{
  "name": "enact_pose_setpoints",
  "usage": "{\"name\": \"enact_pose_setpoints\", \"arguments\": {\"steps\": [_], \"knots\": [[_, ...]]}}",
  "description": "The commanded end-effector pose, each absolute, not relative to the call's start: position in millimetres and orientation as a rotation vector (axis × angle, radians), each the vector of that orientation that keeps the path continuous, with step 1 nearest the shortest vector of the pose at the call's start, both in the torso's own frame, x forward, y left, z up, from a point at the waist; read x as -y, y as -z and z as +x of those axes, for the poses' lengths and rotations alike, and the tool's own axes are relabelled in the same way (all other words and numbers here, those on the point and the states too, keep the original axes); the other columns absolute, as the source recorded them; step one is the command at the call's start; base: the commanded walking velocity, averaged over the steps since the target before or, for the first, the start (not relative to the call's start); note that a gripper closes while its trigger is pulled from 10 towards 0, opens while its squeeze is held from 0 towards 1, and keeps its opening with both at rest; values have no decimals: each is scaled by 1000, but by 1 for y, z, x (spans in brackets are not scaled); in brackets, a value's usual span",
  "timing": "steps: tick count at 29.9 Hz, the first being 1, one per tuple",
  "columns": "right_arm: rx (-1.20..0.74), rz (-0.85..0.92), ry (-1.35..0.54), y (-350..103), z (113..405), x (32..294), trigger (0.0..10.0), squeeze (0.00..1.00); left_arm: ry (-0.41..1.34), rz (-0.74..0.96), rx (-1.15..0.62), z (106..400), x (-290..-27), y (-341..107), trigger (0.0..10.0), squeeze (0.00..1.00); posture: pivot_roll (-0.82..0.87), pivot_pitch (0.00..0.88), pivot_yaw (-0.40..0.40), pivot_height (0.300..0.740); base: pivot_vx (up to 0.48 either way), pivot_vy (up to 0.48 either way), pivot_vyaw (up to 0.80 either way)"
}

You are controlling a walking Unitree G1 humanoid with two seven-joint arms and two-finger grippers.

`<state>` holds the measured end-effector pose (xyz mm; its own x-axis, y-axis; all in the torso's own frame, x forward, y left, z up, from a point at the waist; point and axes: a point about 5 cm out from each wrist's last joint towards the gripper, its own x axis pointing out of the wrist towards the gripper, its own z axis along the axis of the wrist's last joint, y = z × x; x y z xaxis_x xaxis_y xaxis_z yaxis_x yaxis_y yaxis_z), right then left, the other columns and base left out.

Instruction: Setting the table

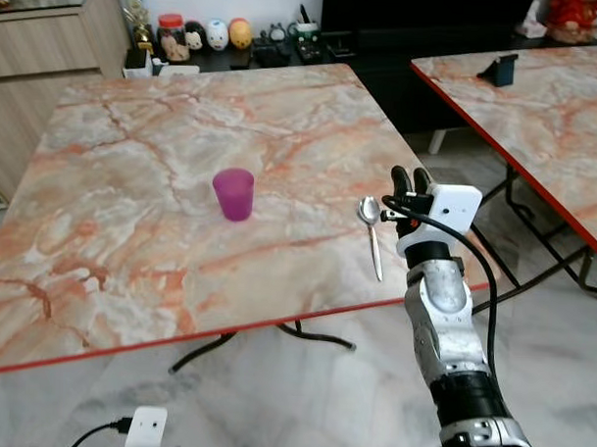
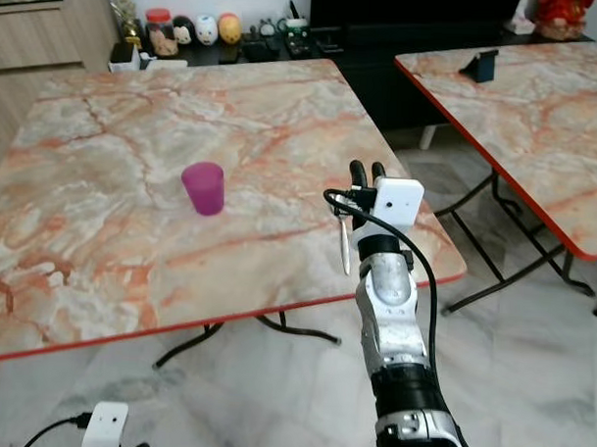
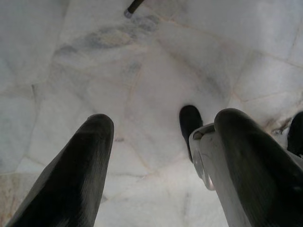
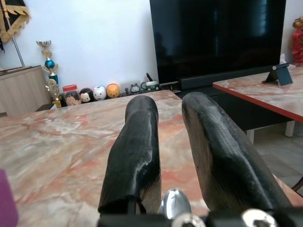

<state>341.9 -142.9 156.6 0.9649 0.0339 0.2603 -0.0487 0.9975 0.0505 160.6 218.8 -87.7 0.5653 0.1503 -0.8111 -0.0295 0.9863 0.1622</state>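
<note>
Right gripper, jaws narrowly apart and empty, hovers beside spoon near table right edge, apparently to grasp it.

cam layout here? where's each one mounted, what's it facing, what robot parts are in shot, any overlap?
Left eye: head, facing down at marble table; right gripper beside spoon.
Right eye: same head, same scene; purple cup.
Left wrist: along open fingers, facing floor.
Right wrist: along fingers, across the table toward TV.
Shared: spoon, cup, table.
</note>
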Motion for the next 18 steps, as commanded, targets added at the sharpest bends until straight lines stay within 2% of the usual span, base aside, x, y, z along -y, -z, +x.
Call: {"name": "enact_pose_setpoints", "arguments": {"steps": [1,10,18], "knots": [[257,54,-37,-156,342,144,10000,0,-97,142,-980,158,-219,89,10000,0,-32,24,-6,740,304,0,0],[248,51,-33,-154,341,146,10000,0,-96,143,-981,159,-219,89,10000,0,-36,32,-5,740,307,0,0],[220,39,-43,-148,334,145,10000,0,-90,150,-979,159,-219,89,10000,0,-42,38,-6,740,0,0,0]]}}
